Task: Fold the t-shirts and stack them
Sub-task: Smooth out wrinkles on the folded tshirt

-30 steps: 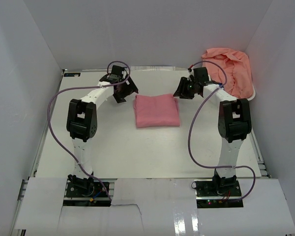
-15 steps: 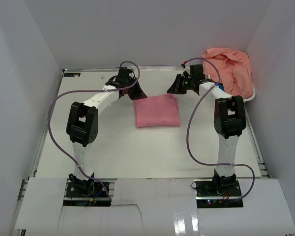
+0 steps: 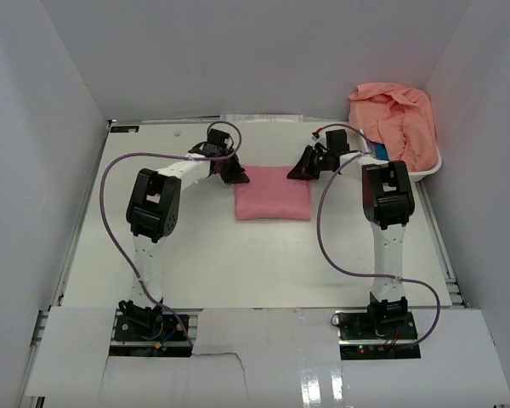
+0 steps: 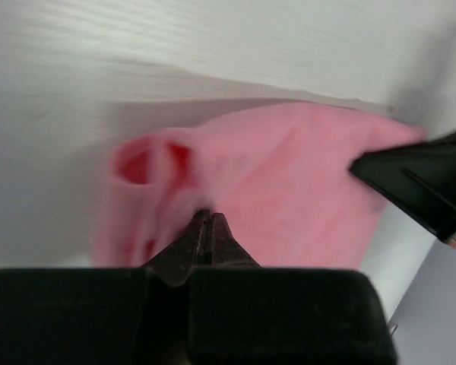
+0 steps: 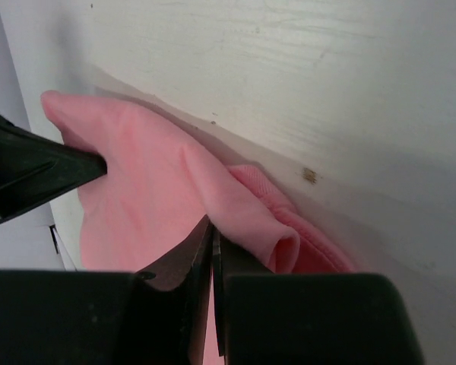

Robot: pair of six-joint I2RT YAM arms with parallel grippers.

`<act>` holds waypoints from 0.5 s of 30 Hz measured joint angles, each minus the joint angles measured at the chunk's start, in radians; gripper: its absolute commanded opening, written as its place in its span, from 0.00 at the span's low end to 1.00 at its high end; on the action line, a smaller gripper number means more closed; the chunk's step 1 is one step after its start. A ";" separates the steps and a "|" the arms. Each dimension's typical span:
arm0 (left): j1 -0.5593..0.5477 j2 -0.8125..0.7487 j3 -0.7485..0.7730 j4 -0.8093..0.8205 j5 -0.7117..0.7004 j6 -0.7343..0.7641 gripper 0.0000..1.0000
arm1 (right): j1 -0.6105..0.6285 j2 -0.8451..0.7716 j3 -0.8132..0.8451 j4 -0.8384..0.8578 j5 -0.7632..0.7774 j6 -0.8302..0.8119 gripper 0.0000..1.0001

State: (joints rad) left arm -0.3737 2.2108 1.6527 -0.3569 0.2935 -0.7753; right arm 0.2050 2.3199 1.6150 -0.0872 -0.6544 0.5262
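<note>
White arms (image 3: 149, 255) with black joints (image 3: 153, 204), purple cables (image 3: 319, 223), matte black fingers (image 4: 178, 262).

No writing, label, brand or number is legible in any view.

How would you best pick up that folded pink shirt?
Take the folded t-shirt by its two far corners, left gripper and right gripper coming from either side: it lies flat, wide and limp, so only the edges can be pinched.
</note>
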 measured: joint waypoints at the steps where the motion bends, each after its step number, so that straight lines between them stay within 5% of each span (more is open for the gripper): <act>1: 0.008 0.000 -0.017 -0.001 -0.020 -0.003 0.00 | -0.006 -0.010 -0.017 0.010 0.000 0.002 0.08; 15: 0.045 -0.008 0.047 -0.085 -0.101 -0.008 0.00 | -0.031 -0.042 0.034 -0.016 -0.005 -0.010 0.08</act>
State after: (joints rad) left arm -0.3290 2.2032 1.7000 -0.4419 0.1925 -0.7834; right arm 0.1738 2.2784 1.6493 -0.1036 -0.6598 0.5167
